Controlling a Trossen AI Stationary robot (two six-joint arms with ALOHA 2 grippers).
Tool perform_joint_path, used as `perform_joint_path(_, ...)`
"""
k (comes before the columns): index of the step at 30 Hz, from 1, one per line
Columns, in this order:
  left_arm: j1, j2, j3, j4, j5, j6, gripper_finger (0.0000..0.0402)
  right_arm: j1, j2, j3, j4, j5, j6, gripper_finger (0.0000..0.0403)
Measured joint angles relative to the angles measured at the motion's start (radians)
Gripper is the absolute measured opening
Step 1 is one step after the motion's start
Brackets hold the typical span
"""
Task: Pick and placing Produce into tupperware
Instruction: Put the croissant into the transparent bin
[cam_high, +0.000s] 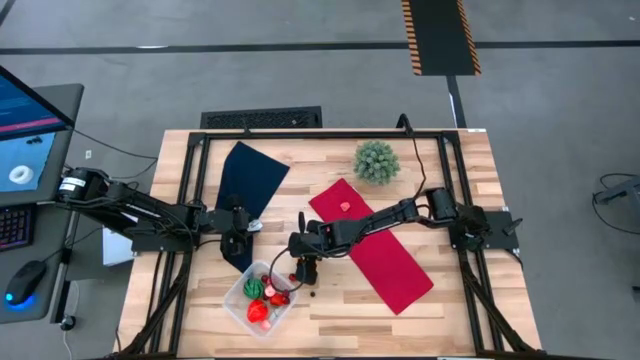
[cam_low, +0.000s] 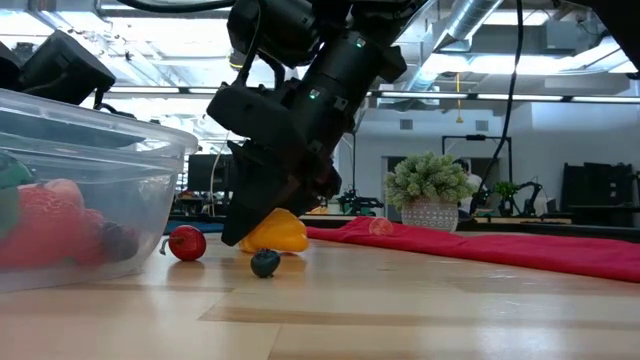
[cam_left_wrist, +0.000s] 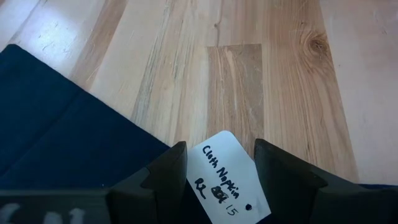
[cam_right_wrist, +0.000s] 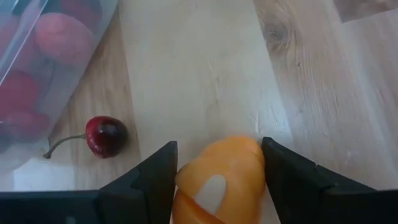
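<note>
Nearest the low camera, the clear tupperware (cam_low: 90, 190) is sitting at the table's front edge, already holding several red and green pieces of produce (cam_high: 262, 298). Just beside its wall a red cherry (cam_low: 187, 242) is lying on the bare wood, and a small dark berry (cam_low: 265, 263) is resting a little closer to the table's middle. Over these, the right gripper (cam_right_wrist: 217, 180) is reaching down to the tabletop, its jaws closing around an orange pepper (cam_right_wrist: 217, 174) so that both fingers (cam_right_wrist: 158, 177) are pressing against the pepper's sides; the pepper is sitting on the wood next to the cherry, near the container but outside it. Farther back, the left gripper (cam_left_wrist: 217, 180) is hanging over the lower edge of the dark blue cloth (cam_high: 245, 185), its jaws standing apart and holding nothing, with a white paper tag (cam_left_wrist: 229, 177) showing between them. To the right, the red cloth (cam_high: 372, 245) is stretching diagonally across the wooden table (cam_high: 460, 300), carrying one small pinkish piece (cam_high: 345, 207) near its far end. Beyond that, the spiky green plant ball (cam_high: 376, 161) is standing near the table's back edge.
</note>
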Motion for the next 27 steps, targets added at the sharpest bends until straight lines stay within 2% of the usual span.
perform_joint_path(11,0.0,0.0,0.0,0.0,0.0,0.0,0.018,0.002,-0.016,-0.003,-0.016,-0.01,-0.028,0.0233)
perform_joint_path(15,0.0,0.0,0.0,0.0,0.0,0.0,0.018,0.004,-0.046,-0.008,-0.049,0.016,-0.049,0.0232)
perform_joint_path(22,0.0,0.0,0.0,0.003,0.0,0.0,0.018,0.005,-0.117,-0.003,-0.015,0.042,-0.085,0.0232)
perform_joint_path(27,0.0,0.0,0.0,0.001,0.0,0.0,0.018,0.003,-0.168,-0.003,0.081,0.043,-0.118,0.0233)
